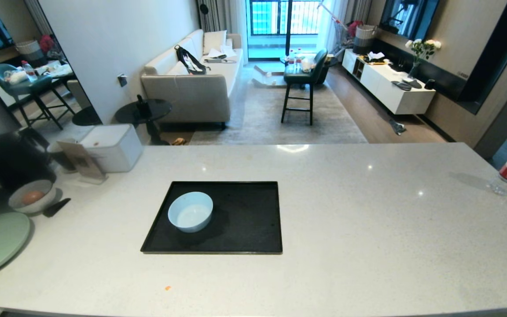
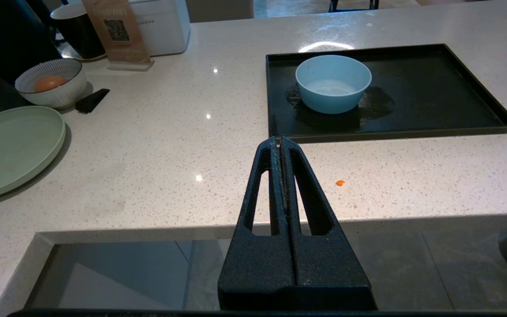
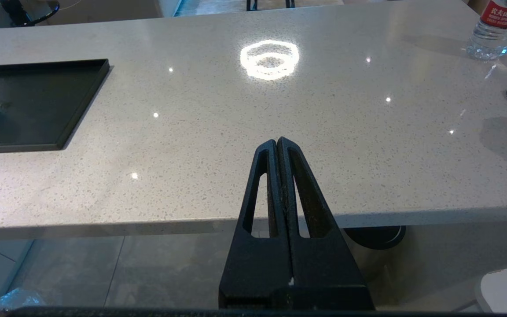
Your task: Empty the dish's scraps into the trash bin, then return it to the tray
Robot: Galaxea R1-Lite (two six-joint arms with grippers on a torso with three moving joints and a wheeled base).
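**Kid:** So, where is the bowl?

**Helper:** The light-blue dish [image 1: 190,211] sits on the black tray [image 1: 244,220], on the tray's left part. It stands upright. It looks empty inside, with no scraps in it that I can see.

**Kid:** Is the job done, then?

**Helper:** I think it is nearly done or done. The dish is on the tray with nothing in it. One tiny orange crumb [image 1: 167,288] lies on the counter [image 1: 368,229], between the tray and the near edge.

**Kid:** Where are the robot's hands?

**Helper:** Both are held above counter height, just off the near edge of the counter. The left gripper [image 2: 281,140] is pinched tight and holds nothing. The right gripper [image 3: 277,140] is pinched tight too, and empty.

**Kid:** Which one is closer to the dish?

**Helper:** The left one. From it, the dish lies ahead and a bit to the right. From the right gripper, the tray is far off to the left.

**Kid:** And the trash bin?

**Helper:** I cannot pick it out for sure.
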